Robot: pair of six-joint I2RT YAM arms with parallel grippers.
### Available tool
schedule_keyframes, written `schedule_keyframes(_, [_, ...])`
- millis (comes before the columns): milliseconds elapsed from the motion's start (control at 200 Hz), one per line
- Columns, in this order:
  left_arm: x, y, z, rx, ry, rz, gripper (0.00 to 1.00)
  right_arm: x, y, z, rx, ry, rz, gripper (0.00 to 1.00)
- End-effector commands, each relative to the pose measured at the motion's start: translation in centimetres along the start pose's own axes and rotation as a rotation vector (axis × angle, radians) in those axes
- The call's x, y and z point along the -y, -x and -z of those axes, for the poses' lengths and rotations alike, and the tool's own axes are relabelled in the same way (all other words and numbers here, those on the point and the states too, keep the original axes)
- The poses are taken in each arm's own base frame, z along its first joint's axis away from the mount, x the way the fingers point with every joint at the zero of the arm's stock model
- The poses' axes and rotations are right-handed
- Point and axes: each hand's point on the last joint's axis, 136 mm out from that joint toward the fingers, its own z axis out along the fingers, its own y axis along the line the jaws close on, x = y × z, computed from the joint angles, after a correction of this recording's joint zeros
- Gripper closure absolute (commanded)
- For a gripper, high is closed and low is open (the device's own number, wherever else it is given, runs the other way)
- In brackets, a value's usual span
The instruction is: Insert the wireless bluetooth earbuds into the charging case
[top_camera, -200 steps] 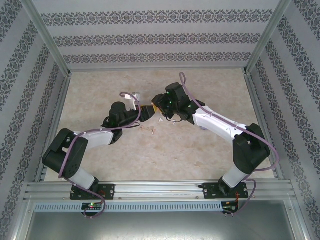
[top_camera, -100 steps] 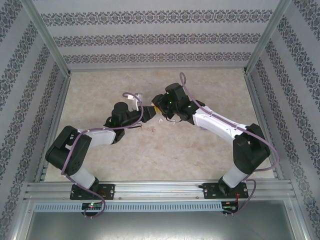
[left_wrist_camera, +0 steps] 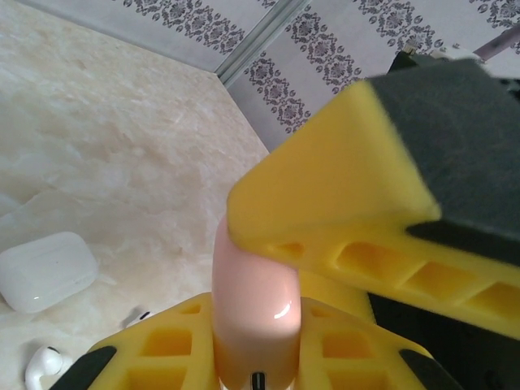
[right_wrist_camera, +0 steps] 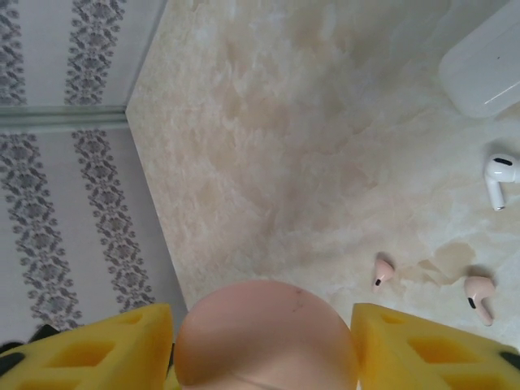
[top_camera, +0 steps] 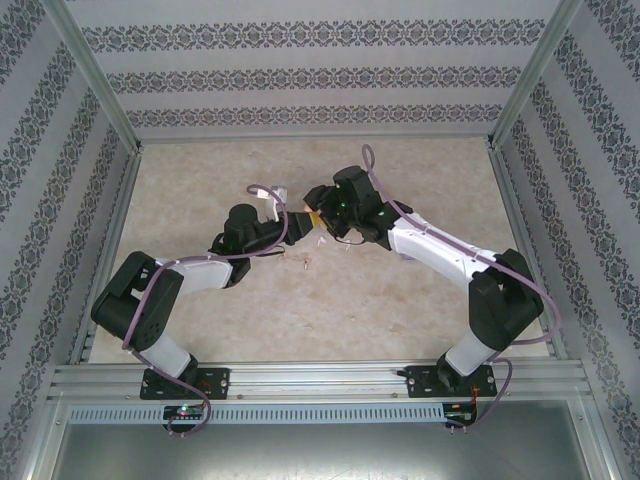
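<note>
Two pinkish earbuds (right_wrist_camera: 383,270) lie loose on the counter (right_wrist_camera: 284,122), a little apart from each other. A white earbud (right_wrist_camera: 497,177) sits further out, near a closed white case (right_wrist_camera: 487,65) that the frame edge clips. That's the right wrist's look.

The left wrist picks up a white case too, with a white earbud near it cut off at the bottom edge. Another bud there is half hidden behind a yellow finger.

The pink charging case (left_wrist_camera: 256,317) is up off the counter, rounded end towards the right gripper, pinched between the left fingers (left_wrist_camera: 162,345). The right fingers (right_wrist_camera: 89,349) flank that same case, one on each side. Whether they're pressing it, I can't tell. One of them looms across the left wrist view and covers the case's far end.

From above, the two wrists meet mid-counter and bury the pink case. The loose buds are mere specks just below them, colours too small to make out.
</note>
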Motion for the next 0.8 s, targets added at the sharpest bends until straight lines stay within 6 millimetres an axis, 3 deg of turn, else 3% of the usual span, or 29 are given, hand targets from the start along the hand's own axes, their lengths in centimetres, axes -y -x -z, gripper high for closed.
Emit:
schedule_keyframes(0, [2.7, 2.2, 0.0, 0.045, -0.061, -0.063, 1.00, -1.8, 1.9, 2.8, 0.062, 0.075, 0.032, 0.35])
schedule_keyframes(120, [2.9, 2.2, 0.2, 0.025, -0.058, -0.086, 1.00, -1.8, 3.6, 5.2, 0.118, 0.104, 0.086, 0.33])
schedule_keyframes(380, [4.6, 2.7, 0.6, -0.059, -0.127, -0.127, 1.00, 1.0, 6.0, 8.7, 0.150, 0.136, 0.352, 0.32])
schedule_keyframes(590, [6.7, 2.9, 0.6, -0.145, -0.219, -0.155, 1.00, -0.9, 3.0, 10.4, 0.064, 0.317, 0.705, 0.34])
schedule_keyframes(794, [7.8, 3.0, 0.5, -0.187, -0.263, -0.161, 1.00, -1.9, 0.9, 10.5, -0.005, 0.407, 0.782, 0.38])
